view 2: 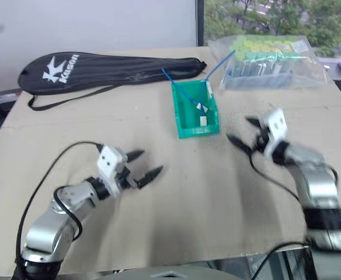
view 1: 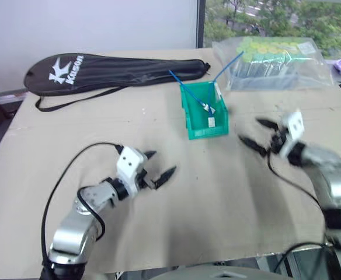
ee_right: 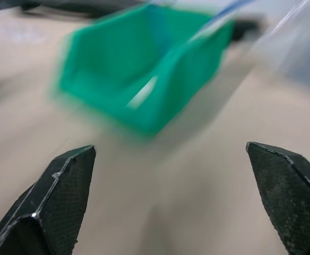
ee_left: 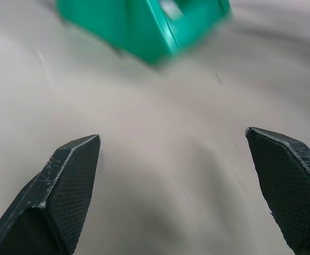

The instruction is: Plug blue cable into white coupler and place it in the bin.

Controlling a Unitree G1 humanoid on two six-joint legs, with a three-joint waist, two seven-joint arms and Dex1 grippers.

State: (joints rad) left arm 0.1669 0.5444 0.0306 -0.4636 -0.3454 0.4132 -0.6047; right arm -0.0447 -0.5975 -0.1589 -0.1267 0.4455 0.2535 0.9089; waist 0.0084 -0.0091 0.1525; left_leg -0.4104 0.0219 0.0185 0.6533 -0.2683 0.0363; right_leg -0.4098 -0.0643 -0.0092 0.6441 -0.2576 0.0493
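The green bin [view 1: 192,111] stands on the table behind and between my two grippers. Two thin blue cables lean out of it. One cable [view 1: 185,88] slants over the back left rim, the other [view 1: 229,66] over the back right rim. A white coupler [view 1: 210,122] lies on the bin's floor near the front, with a second small white piece [view 1: 211,109] just behind it. I cannot tell which cable joins which. My left gripper [view 1: 159,164] is open and empty, in front and left of the bin. My right gripper [view 1: 250,130] is open and empty, just right of the bin.
A black racket bag [view 1: 112,70] lies along the back left of the table [view 1: 217,204]. A clear plastic bag of green-capped items [view 1: 270,61] sits at the back right, close behind the bin. The table's front edge runs under my arms, near their bases.
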